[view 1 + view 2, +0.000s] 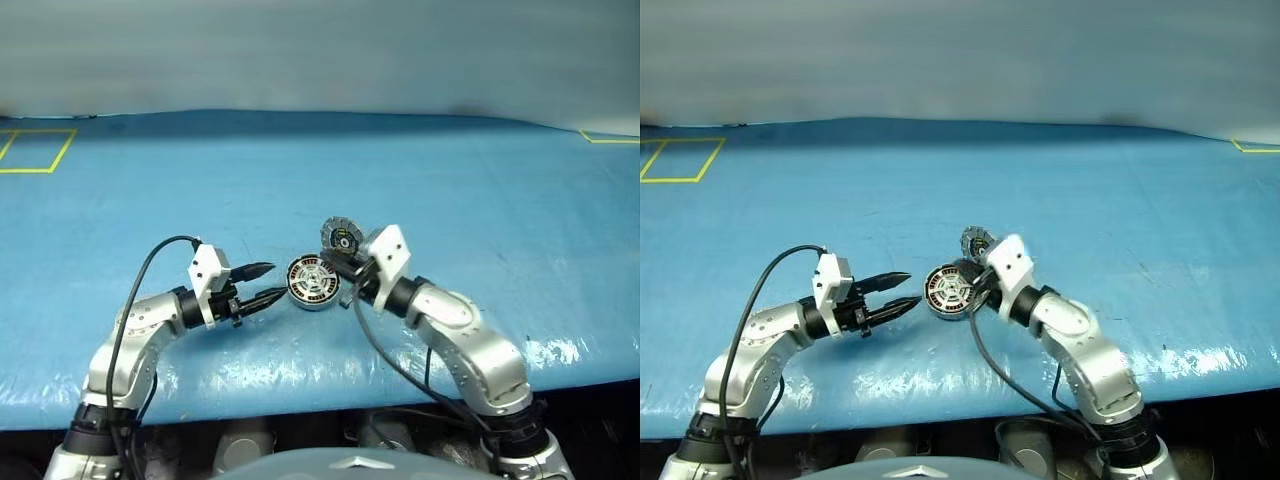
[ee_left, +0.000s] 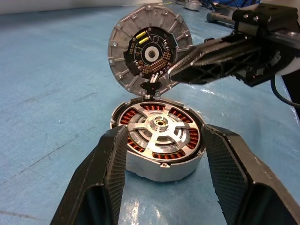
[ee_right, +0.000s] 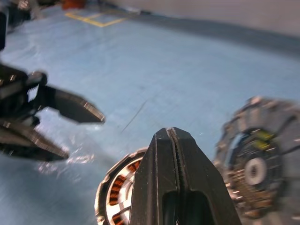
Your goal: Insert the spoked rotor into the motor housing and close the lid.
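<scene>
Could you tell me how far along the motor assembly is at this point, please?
Done: the spoked rotor sits inside the motor housing, within the copper windings. In hand: the shut right gripper touches the lid, which stands upright and open. The left gripper is open beside the housing, holding nothing. Left: swinging the lid down shut.

No text, label, brand or number can be read anywhere in these views, neither on the motor housing (image 2: pixel 161 140), nor on the lid (image 2: pixel 147 49), nor on the blue table (image 1: pixel 450 180) with its yellow line markings (image 1: pixel 35 150) at the far left corner.
</scene>
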Robot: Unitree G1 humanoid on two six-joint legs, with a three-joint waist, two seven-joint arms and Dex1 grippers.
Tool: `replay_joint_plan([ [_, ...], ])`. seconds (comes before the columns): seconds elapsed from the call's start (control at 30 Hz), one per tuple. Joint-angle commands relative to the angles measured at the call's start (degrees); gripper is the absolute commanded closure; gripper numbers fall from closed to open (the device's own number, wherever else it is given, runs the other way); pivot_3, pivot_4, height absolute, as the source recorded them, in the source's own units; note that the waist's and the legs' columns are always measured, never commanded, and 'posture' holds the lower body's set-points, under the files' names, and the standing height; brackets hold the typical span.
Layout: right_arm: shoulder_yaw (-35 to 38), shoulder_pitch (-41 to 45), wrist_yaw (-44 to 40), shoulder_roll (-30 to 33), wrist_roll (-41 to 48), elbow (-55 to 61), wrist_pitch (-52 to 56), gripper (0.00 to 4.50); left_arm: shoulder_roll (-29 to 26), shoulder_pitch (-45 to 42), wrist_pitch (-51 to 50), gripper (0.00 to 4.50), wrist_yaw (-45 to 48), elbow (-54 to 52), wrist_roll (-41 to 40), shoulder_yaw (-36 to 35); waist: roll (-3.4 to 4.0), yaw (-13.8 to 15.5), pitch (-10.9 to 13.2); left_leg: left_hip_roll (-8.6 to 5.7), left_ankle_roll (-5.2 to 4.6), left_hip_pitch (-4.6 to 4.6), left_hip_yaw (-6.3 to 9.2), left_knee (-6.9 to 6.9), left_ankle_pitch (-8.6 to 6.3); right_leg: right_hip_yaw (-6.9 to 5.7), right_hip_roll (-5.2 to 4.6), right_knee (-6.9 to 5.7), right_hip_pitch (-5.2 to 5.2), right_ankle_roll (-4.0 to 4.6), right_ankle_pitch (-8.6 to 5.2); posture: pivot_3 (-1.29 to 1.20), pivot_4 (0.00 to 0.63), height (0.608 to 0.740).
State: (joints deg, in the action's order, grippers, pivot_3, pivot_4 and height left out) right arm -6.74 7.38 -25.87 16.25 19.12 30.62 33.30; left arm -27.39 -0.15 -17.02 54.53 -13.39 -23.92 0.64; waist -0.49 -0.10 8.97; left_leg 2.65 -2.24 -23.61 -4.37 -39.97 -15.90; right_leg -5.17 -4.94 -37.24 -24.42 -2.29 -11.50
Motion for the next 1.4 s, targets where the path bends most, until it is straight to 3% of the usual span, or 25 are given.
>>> replay_joint_plan([
  [0.03,6.36,3.33,2.48,-0.30,1.86,4.28,-2.57,4.50,0.43,0.37,-0.25,1.85,-0.12,-2.72,-1.98,0.61,0.00,-0.02,0.00,0.00,0.01,0.00,0.00,0.00,0.01,0.00,0.01,-0.01,-0.01,-0.02,-0.01,0.00,0.150,0.740],
  [0.13,8.15,6.29,4.79,-0.43,0.51,2.50,-3.17,4.50,0.78,-0.45,-0.39,1.85,-0.64,-2.81,-2.11,1.13,0.02,-0.16,0.00,0.06,0.07,0.02,0.00,0.00,0.04,0.00,0.08,-0.01,-0.02,-0.05,-0.04,0.00,0.150,0.740],
  [0.27,5.40,10.76,12.62,-0.11,-8.49,-3.73,-0.26,4.50,1.10,-1.94,0.60,1.85,-0.10,-1.84,-2.37,1.80,0.02,-0.41,0.00,0.09,0.11,0.02,-0.03,0.00,0.08,0.02,0.12,-0.04,-0.04,0.02,-0.01,0.00,0.150,0.740],
  [0.4,0.78,12.77,14.02,-0.51,-11.45,-9.42,6.89,4.50,0.14,-3.10,4.29,1.85,0.88,-0.88,1.76,4.78,0.02,-0.51,-0.01,0.09,0.10,0.00,-0.05,0.01,0.09,0.04,0.12,-0.04,-0.07,0.23,0.12,0.00,0.150,0.740],
  [0.57,-1.01,12.94,15.04,-1.79,-13.68,-12.48,7.54,4.50,-0.53,-3.39,5.86,1.85,1.57,-1.70,2.90,6.31,0.04,-0.52,0.01,0.08,0.11,-0.05,-0.07,0.10,0.09,0.06,0.12,-0.01,-0.12,0.25,0.12,0.00,0.150,0.740],
  [0.67,-2.39,12.06,12.46,-0.98,-13.28,-10.91,7.28,4.50,-0.31,-3.16,5.70,1.85,1.07,-2.23,1.32,4.96,0.04,-0.53,0.01,0.08,0.08,-0.06,-0.06,0.11,0.08,0.06,0.12,0.03,-0.12,0.23,0.12,0.00,0.150,0.740],
  [0.77,-3.94,10.12,3.11,0.27,-6.47,-3.32,5.33,4.50,-1.98,-2.39,6.54,1.85,1.61,-2.25,1.85,4.25,0.05,-0.53,0.01,0.09,0.08,-0.06,-0.05,0.12,0.07,0.05,0.13,0.04,-0.13,0.13,0.06,0.00,0.150,0.740],
  [0.9,-8.00,8.17,-2.83,4.37,-5.70,0.04,4.46,4.50,-3.14,-1.84,5.93,1.85,1.51,-2.08,1.16,3.09,0.05,-0.56,0.01,0.13,0.08,-0.02,-0.04,0.22,0.07,0.04,0.17,0.11,-0.11,0.02,-0.03,0.00,0.150,0.740],
  [1.4,-11.74,3.97,-3.51,3.41,-6.60,-6.44,3.54,4.50,-3.15,-1.50,5.15,1.85,0.63,-2.39,1.06,2.70,0.04,-0.39,0.01,0.17,0.10,-0.02,-0.05,0.20,0.08,0.03,0.20,0.15,-0.08,0.04,0.00,0.00,0.150,0.740],
])
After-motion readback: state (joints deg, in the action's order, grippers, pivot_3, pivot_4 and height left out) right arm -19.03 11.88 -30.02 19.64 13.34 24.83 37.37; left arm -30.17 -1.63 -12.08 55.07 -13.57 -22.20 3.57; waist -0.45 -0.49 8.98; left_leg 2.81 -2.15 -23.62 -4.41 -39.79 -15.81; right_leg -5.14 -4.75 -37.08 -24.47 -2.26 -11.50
